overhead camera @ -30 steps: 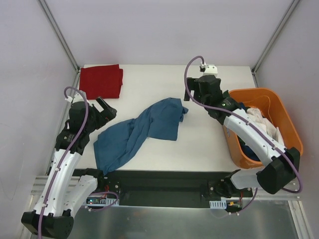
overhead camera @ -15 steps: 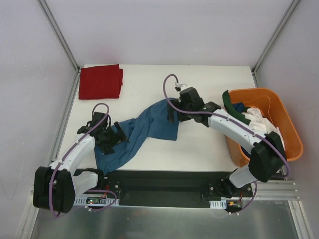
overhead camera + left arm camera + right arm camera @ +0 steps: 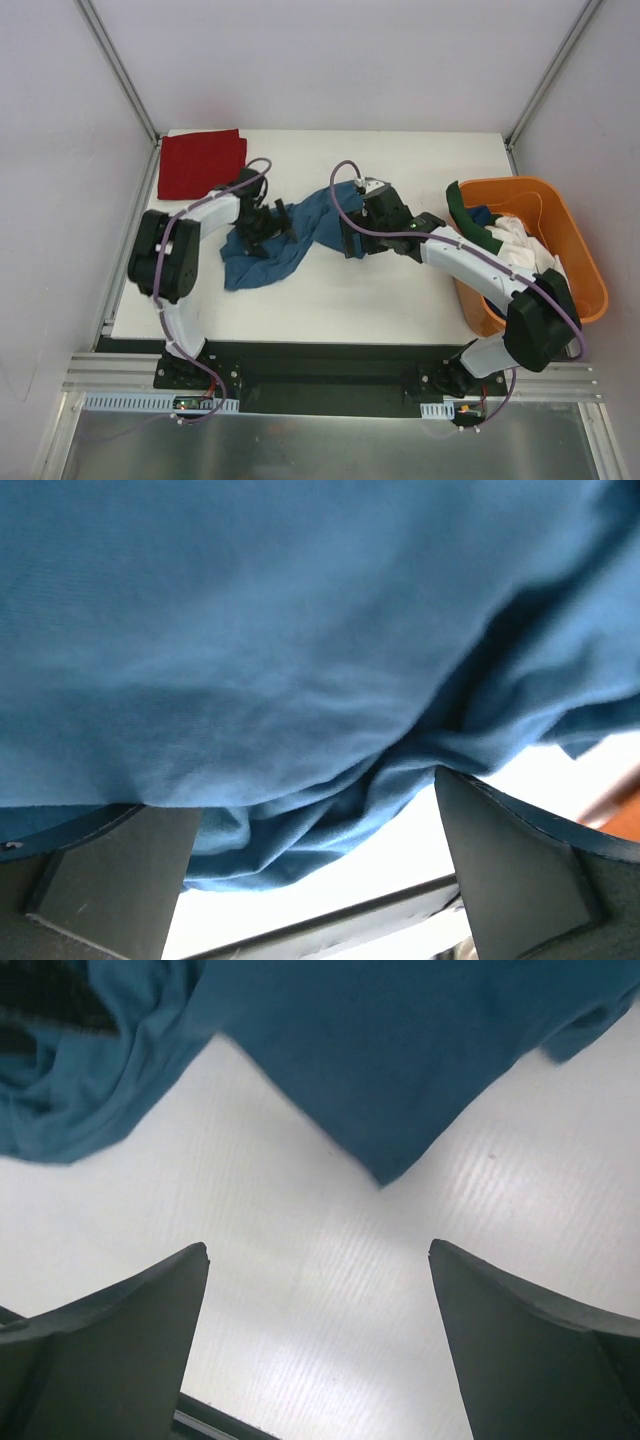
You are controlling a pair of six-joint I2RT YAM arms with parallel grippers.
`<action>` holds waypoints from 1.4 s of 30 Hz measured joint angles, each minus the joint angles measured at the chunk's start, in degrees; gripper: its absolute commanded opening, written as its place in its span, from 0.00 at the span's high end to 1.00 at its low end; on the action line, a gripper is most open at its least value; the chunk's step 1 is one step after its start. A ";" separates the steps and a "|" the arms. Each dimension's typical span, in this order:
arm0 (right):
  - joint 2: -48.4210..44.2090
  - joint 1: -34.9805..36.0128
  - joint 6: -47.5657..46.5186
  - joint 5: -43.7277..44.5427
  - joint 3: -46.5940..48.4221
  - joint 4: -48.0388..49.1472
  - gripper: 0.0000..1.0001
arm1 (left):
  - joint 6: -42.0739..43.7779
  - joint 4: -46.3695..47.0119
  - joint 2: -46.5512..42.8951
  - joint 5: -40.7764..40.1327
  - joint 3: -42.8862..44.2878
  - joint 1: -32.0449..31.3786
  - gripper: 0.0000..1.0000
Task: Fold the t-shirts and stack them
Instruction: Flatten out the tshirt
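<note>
A teal-blue t-shirt (image 3: 305, 228) lies crumpled in the middle of the white table, bunched at its lower left. My left gripper (image 3: 273, 224) is open and pressed into the bunched part; in the left wrist view the blue cloth (image 3: 300, 660) fills the frame and sags between the fingers (image 3: 110, 870). My right gripper (image 3: 348, 243) is open and empty just off the shirt's right edge, over bare table in the right wrist view (image 3: 318, 1260), with a corner of the shirt (image 3: 390, 1110) just ahead. A deep red t-shirt (image 3: 201, 163) lies folded at the back left.
An orange plastic basket (image 3: 520, 182) stands at the right edge, holding a dark green tee (image 3: 465, 222), a white one (image 3: 520, 240) and something blue. The right arm stretches in front of it. Walls close in on both sides.
My left arm has swung from the near left to the table's middle, and the shirt's lower-left part has been gathered up towards the centre. My right gripper has dropped to the shirt's right edge.
</note>
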 measured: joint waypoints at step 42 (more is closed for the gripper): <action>-6.84 -6.86 5.62 9.94 -4.59 -6.80 0.04 | 0.81 1.11 -6.32 -8.76 -7.96 0.17 0.80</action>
